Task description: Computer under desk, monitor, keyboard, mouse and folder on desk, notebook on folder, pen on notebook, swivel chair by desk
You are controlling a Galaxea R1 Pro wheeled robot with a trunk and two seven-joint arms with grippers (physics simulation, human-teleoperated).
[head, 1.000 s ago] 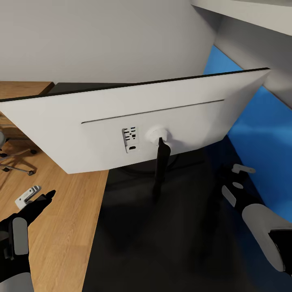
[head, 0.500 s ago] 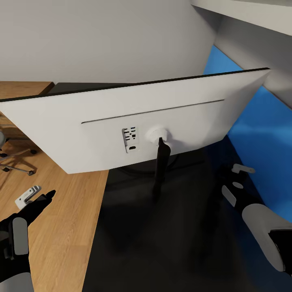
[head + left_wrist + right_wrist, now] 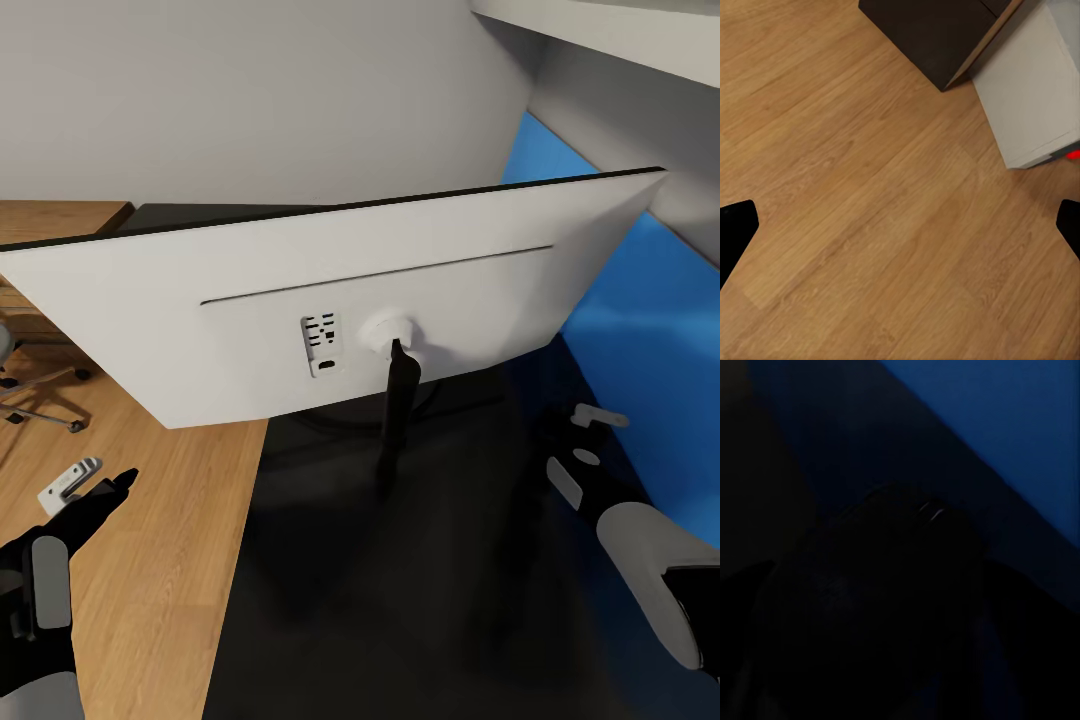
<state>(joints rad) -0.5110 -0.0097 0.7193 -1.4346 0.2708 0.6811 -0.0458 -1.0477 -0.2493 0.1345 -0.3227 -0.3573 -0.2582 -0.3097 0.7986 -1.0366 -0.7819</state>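
Standing between both grippers, monitor [image 3: 330, 300] on desk [image 3: 420, 600], back toward camera.

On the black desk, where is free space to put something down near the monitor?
The desk is bare in front of the monitor's stem, between the wood floor edge and the right gripper. Under the tilted monitor, around its base, room is tight and shadowed.

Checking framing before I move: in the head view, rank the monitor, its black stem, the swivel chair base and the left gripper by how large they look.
1. monitor, by far.
2. left gripper.
3. stem.
4. swivel chair base; the gripper is nearer and the chair is cut off.
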